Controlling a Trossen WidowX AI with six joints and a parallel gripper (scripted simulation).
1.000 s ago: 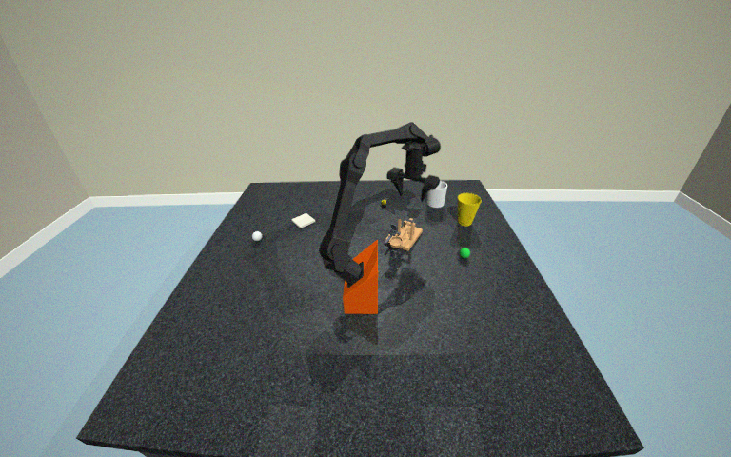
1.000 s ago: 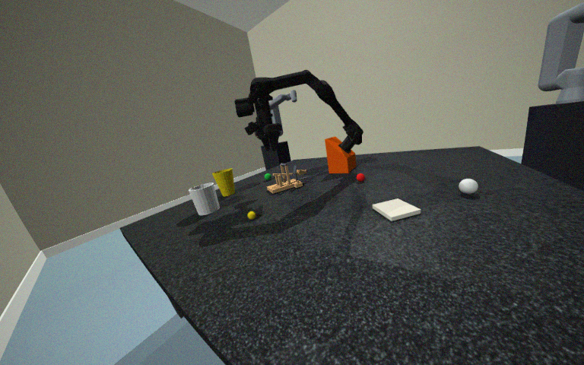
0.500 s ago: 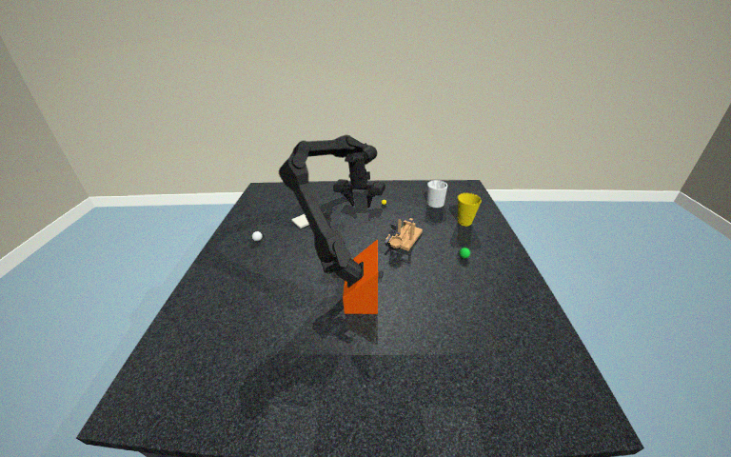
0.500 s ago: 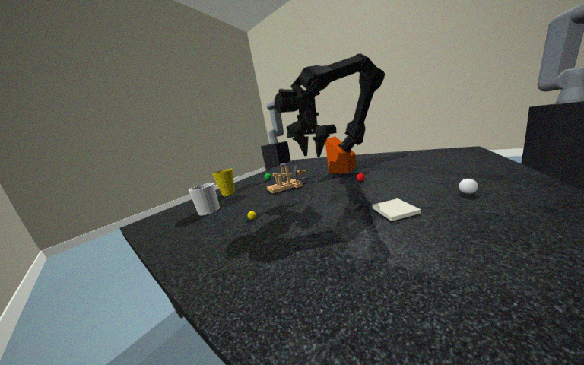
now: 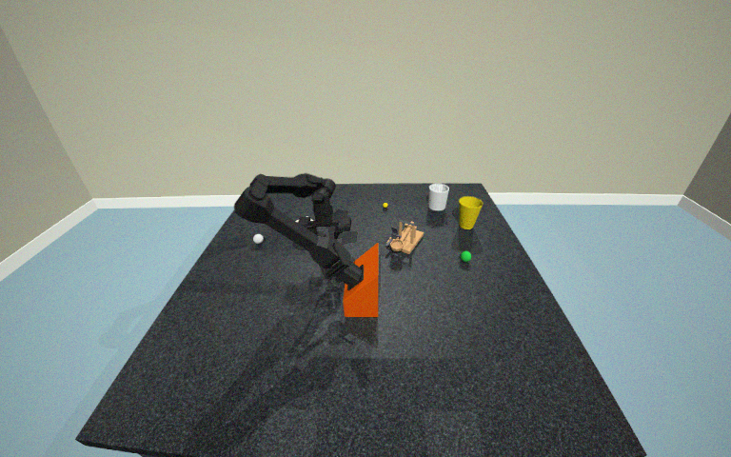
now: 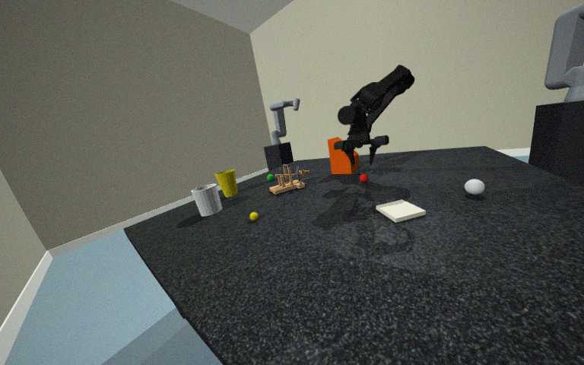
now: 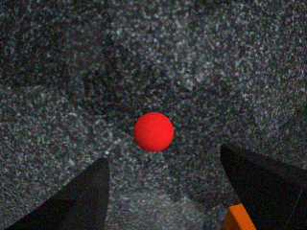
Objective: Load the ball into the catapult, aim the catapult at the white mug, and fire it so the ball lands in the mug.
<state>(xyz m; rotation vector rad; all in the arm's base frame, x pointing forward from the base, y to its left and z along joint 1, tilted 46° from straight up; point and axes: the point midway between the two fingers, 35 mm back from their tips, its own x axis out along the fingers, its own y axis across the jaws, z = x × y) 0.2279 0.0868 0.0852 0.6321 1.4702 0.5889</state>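
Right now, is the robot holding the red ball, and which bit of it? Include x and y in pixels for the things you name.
Nothing is held. The gripper (image 6: 362, 163) (image 7: 165, 159) is open above the red ball (image 6: 363, 178) (image 7: 153, 131), its fingers apart and not touching it.

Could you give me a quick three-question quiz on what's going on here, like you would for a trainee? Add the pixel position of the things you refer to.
1. Which ball shows between the gripper's (image 5: 336, 236) (image 6: 362, 163) (image 7: 164, 152) fingers in the wrist view?
2. True or false: the white mug (image 5: 438, 198) (image 6: 207, 200) lies on its side.
3. Fill in: the catapult (image 5: 412, 241) (image 6: 287, 184) is made mostly of pieces coloured like ____.

Key: 1. The red ball (image 6: 363, 178) (image 7: 153, 131). 2. False. 3. Wood.
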